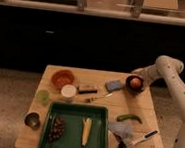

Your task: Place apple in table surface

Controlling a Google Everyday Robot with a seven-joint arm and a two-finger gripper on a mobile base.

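The apple (pixel 136 82) is small, round and reddish-orange. It lies inside a dark bowl (pixel 135 88) at the back right of the light tan wooden table surface (pixel 145 107). My gripper (pixel 137 75) reaches in from the right on the white arm (pixel 172 72). It is right over the far rim of the dark bowl, just above the apple. I cannot tell whether it is touching the apple.
An orange bowl (pixel 63 78), a white cup (pixel 68 91), a green cup (pixel 43 96) and a dark tin (pixel 32 120) stand at the left. A green tray (pixel 94 141) holds grapes (pixel 56 128) and corn (pixel 85 130). A blue sponge (pixel 114 85), a green vegetable (pixel 129 118) and a brush (pixel 138 140) lie on the right.
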